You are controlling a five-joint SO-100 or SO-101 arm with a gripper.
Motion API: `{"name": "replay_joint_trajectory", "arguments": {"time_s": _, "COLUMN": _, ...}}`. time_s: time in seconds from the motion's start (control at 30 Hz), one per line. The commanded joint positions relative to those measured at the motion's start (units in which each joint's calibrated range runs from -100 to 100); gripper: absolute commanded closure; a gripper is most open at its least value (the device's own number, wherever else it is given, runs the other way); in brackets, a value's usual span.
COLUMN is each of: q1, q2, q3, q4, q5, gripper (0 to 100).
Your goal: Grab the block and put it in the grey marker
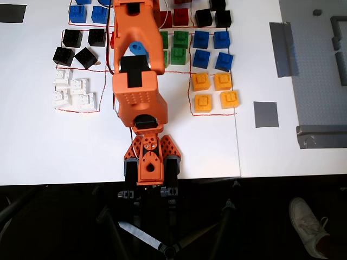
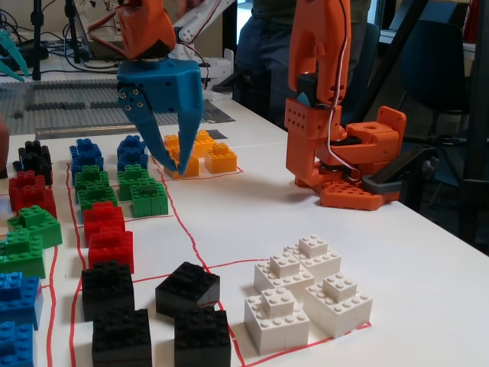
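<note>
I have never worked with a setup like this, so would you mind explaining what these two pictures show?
This is a small orange robot arm clamped to a white table. The overhead view looks straight down on it; the fixed view stands above table level, facing it. Its blue two-finger gripper hangs closed and empty above the blocks. On the table lie studded plastic building blocks grouped by colour inside red outlines: white, black, yellow, green, blue, and the small red cubes. To the right in the overhead view lies a small square patch of grey tape.
</note>
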Motion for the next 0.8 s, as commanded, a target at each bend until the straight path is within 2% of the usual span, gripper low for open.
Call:
{"name": "replay_joint_trajectory", "arguments": {"time_s": 0.0, "q1": -1.8, "q2": -4.2, "q3": -6.3, "q4": 1.3, "q5": -0.9, "gripper": 99}}
{"name": "replay_joint_trajectory", "arguments": {"time_s": 0.27, "q1": -4.4, "q2": -5.5, "q3": -7.4, "q4": 1.9, "q5": -1.1, "gripper": 100}}
{"name": "replay_joint_trajectory", "arguments": {"time_s": 0.5, "q1": -10.8, "q2": -6.6, "q3": -9.4, "q4": 2.5, "q5": -2.1, "gripper": 98}}
{"name": "replay_joint_trajectory", "arguments": {"time_s": 0.77, "q1": -16.1, "q2": -5.2, "q3": -13.8, "q4": 2.5, "q5": -3.3, "gripper": 75}}
